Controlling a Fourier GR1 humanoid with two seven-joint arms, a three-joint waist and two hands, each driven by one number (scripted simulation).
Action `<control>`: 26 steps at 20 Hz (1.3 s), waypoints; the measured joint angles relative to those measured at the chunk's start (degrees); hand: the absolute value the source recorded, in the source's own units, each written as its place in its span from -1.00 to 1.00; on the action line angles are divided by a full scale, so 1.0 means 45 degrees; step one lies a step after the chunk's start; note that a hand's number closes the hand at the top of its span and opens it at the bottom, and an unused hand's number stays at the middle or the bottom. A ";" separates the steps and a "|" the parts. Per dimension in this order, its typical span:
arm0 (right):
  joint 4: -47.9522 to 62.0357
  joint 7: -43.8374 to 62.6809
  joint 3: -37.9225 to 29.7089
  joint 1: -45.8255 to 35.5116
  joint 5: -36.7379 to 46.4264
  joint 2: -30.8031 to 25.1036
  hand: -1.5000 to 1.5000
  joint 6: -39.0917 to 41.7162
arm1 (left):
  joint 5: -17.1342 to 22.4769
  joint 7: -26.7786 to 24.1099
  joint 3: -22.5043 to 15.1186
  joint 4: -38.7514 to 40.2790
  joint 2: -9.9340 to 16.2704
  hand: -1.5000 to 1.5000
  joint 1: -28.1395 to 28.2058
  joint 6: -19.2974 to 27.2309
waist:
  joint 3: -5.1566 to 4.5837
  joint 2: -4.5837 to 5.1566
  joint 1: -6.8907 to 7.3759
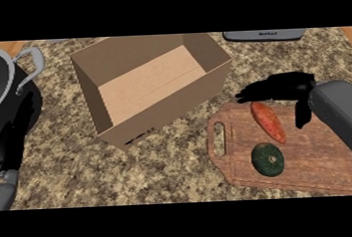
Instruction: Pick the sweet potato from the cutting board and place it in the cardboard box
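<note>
An orange sweet potato [268, 121] lies lengthwise on a wooden cutting board [313, 159], beside a dark green round vegetable [267, 159]; it looks firm, fairly light, tapered and smooth, so its thicker middle seems the best place to grip. The right hand [281, 87] hovers at its far end, fingers loosely spread, thumb hanging down, holding nothing. The open cardboard box [151, 86] stands to the left.

- The cardboard box [151, 84] stands on the desk [100, 168], left of the cutting board [313, 159].
- On the board lie the sweet potato [268, 121] and, nearer the front, a dark green round vegetable [267, 159].
- The right robot hand [281, 88] is above the board's far edge, just behind the sweet potato.
- A pot [4, 83] sits at the desk's left edge.
</note>
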 measured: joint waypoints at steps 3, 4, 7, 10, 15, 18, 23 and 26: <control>-0.0137 -0.0124 0.0121 0.0041 -0.0074 0.0094 -1.00 0.0000 | 0.0064 -0.0020 0.0188 0.0198 0.0043 0.00 -0.0056 -0.0168 | -0.0005 -0.0021 -0.0094; -0.0193 -0.0207 0.0172 0.0155 -0.0108 0.0060 -1.00 -0.0036 | 0.0063 0.0030 0.0217 0.0111 0.0069 0.00 -0.0016 -0.0182 | -0.0006 -0.0032 -0.0102; -0.0448 -0.0338 0.0265 0.0208 -0.0234 0.0015 -1.00 -0.0068 | -0.0065 0.0080 0.0183 -0.0180 -0.0029 0.00 0.0231 -0.0063 | -0.0003 -0.0060 -0.0115; -0.0754 -0.0439 0.0373 0.0393 -0.0349 -0.0093 -1.00 -0.0127 | -0.0119 0.0066 0.0245 -0.0253 -0.0078 0.00 0.0352 -0.0051 | -0.0006 -0.0072 -0.0169; -0.1207 -0.0256 0.0698 0.0299 -0.0062 -0.0252 -1.00 -0.0063 | -0.0201 0.0243 0.0434 -0.0235 -0.0095 0.00 0.0281 -0.0178 | -0.0011 -0.0093 -0.0247; -0.1041 -0.0033 0.0747 0.0249 0.0244 -0.0032 -1.00 -0.0071 | -0.0273 0.0213 0.0612 -0.0307 -0.0045 0.00 0.0326 -0.0292 | -0.0010 -0.0091 -0.0233; -0.0707 0.0258 0.0706 0.0598 0.0814 0.0558 1.00 -0.0201 | -0.0484 0.0182 0.0768 -0.0307 -0.0214 0.00 0.0408 -0.0440 | -0.0010 -0.0093 -0.0266; -0.0684 0.0345 0.0223 0.0772 0.0865 0.0777 1.00 -0.0569 | -0.0638 0.0031 0.0876 -0.0125 -0.0444 0.00 0.0368 -0.0397 | -0.0034 -0.0127 -0.0304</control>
